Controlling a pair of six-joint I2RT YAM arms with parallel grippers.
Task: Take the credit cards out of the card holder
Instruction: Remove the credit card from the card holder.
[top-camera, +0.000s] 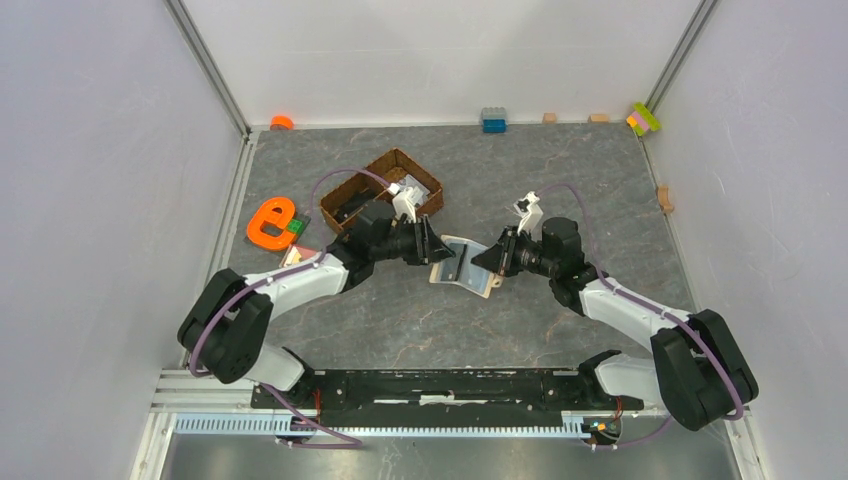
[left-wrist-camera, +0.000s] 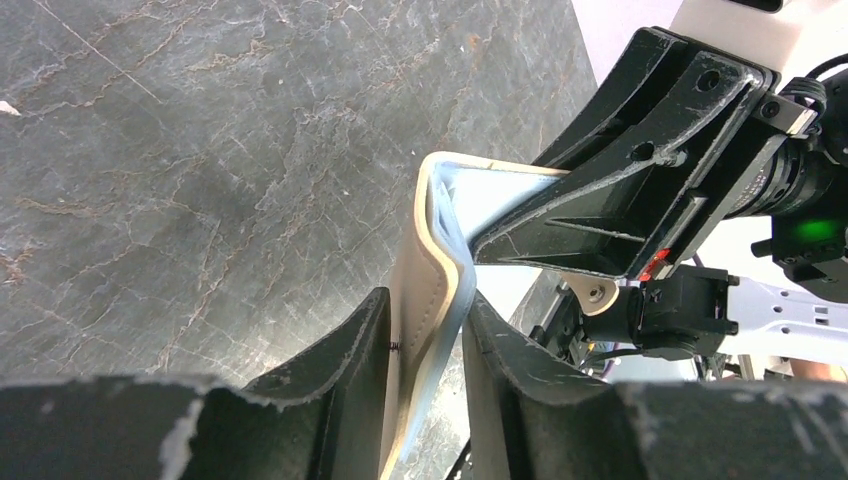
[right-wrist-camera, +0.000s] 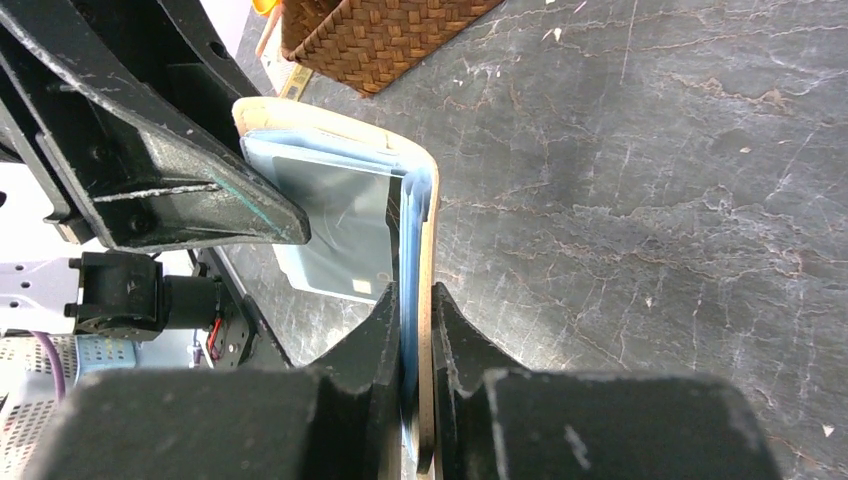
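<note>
A: Left gripper (left-wrist-camera: 428, 305) fingers astride one flap of the card holder (left-wrist-camera: 437, 225); clamped or slack, cannot tell.

B: And off the right wrist?

A: Right gripper (right-wrist-camera: 413, 295) pinched tight on the other flap; sleeves (right-wrist-camera: 330, 230) fanned open, credit cards perhaps tucked inside.

B: From above?

A: Hangs spread between both, over the tabletop (top-camera: 400, 320) middle. Opening step; next calls for one freed jaw nipping a card edge.

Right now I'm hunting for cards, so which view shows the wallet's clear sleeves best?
Right wrist: the sleeves face that camera, spread open inside the wallet. Left wrist catches only a narrow strip of them beside the beige cover. From above the wallet is tiny, its sleeves a grey patch.
</note>
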